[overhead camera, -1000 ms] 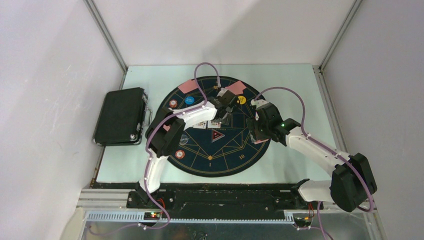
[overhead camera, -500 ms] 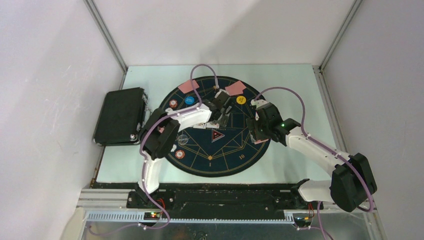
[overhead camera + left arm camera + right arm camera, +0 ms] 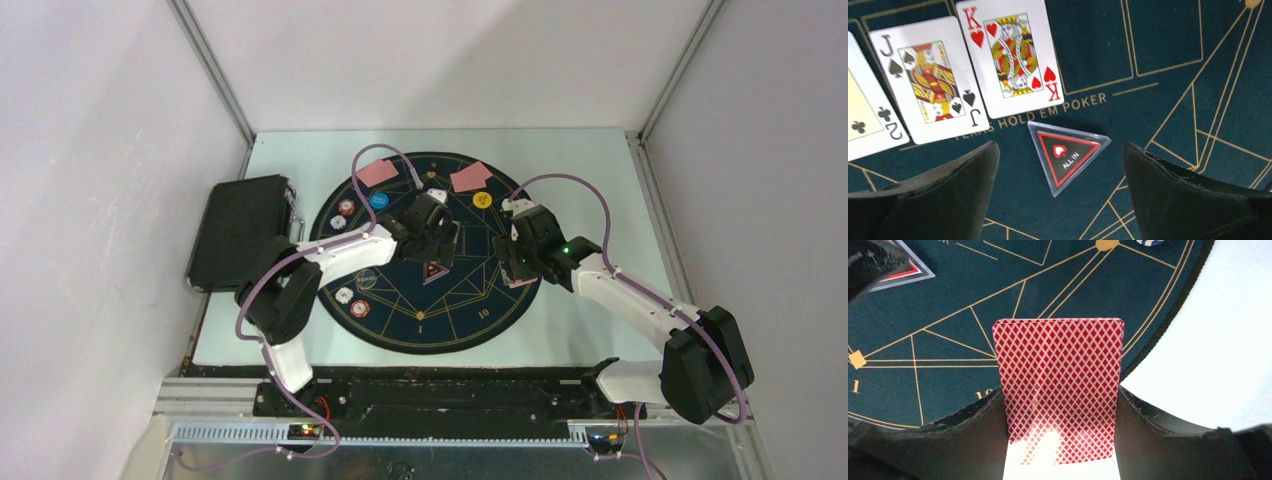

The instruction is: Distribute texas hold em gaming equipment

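My left gripper hangs open over the dark mat, one finger on each side of the red triangular "ALL IN" token, without touching it. Just beyond the token lie face-up cards: a king of hearts, a jack of spades and a club card. My right gripper is shut on the long edges of a stack of red-backed cards, held above the mat's right edge. From above, the left gripper sits mid-mat and the right gripper to its right. Two pairs of pink-backed cards lie at the far side.
Chips lie on the round mat: red-white, blue, yellow, white, grey. A black case lies left of the mat. Walls close in the pale tabletop.
My left arm has drawn back from the far side of the mat to its centre, above the triangular token, uncovering white chips at the mat's left. The right arm has stayed still.
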`<state>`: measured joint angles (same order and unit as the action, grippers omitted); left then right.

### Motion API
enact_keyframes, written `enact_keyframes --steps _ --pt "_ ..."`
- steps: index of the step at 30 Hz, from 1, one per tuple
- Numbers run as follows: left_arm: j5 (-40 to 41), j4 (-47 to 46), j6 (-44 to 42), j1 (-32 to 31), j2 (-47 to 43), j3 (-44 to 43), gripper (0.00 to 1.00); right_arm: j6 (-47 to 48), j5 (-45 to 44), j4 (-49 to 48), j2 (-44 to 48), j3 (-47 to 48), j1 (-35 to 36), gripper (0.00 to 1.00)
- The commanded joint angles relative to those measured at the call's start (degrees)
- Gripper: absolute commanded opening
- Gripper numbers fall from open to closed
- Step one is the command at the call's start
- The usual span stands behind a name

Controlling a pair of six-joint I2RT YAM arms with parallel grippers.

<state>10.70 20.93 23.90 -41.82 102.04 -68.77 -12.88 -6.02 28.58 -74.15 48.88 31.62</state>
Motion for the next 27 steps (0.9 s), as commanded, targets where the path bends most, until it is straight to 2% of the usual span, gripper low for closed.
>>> enact_keyframes --steps 1,21,27 --pt "-4.28 -2.57 3.62 -0.80 -1.00 0.70 1.00 0.53 -0.83 -1.54 0.45 0.34 -0.07 0.00" --pt "5.49 4.48 4.82 -4.30 6.10 -2.95 0.99 0.59 -0.78 -1.48 0.30 0.31 -0.02 0.00" --pt "5.44 3.42 5.64 -4.25 7.81 -4.16 0.97 0.64 -0.55 -1.55 0.22 0.34 0.02 0.00"
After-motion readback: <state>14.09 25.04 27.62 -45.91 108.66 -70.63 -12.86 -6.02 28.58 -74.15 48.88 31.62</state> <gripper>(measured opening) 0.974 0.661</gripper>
